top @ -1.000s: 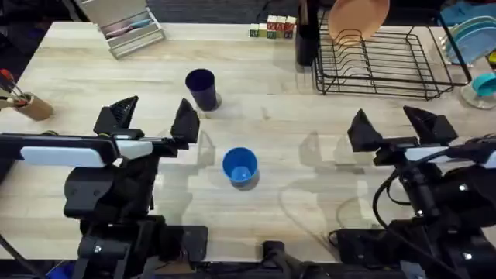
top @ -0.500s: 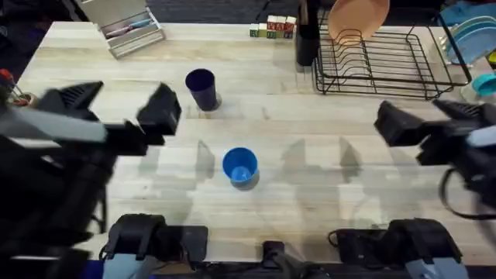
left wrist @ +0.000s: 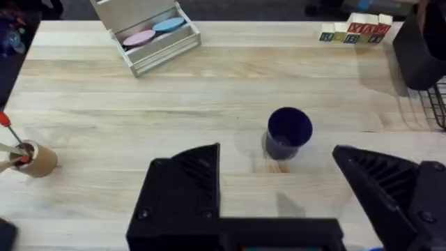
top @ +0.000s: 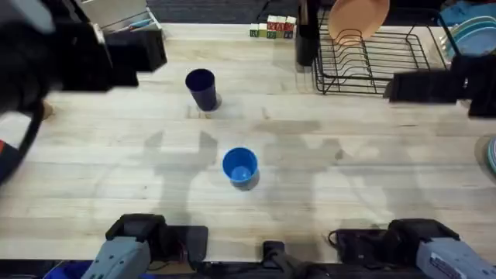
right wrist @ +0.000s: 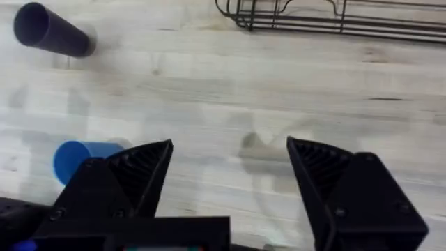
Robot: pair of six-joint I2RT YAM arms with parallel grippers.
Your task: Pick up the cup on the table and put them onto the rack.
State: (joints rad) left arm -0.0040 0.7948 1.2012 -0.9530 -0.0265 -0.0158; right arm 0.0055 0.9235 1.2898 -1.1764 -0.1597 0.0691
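Clearly my left claw (left wrist: 275,202), jaws spread and empty, hangs nearest the upright dark-blue plastic cup (left wrist: 288,132); right claw (right wrist: 230,185) gapes too.

Letter blocks (left wrist: 357,29) at upper right of left wrist view carry red/green markings, too small to read. No other text legible.

Pale wooden table (top: 325,178), soft shadows

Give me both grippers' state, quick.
Left gripper: open, holding nothing, dark blue cup on the table beyond it.
Right gripper: open, holding nothing.
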